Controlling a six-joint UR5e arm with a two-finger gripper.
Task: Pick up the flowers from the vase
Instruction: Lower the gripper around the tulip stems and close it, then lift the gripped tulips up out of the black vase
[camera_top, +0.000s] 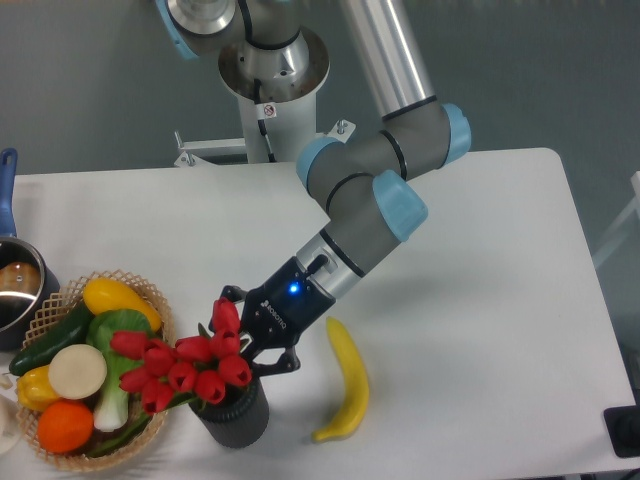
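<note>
While bent low, gripper (243, 340) pinching flowers (180, 365)

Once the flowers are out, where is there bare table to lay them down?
Open table lies right of the banana out to the far edge, and across the back strip behind the arm. The near-left corner is crowded: basket, vase, flowers and gripper bunch together, with the pot at the left edge.
</note>
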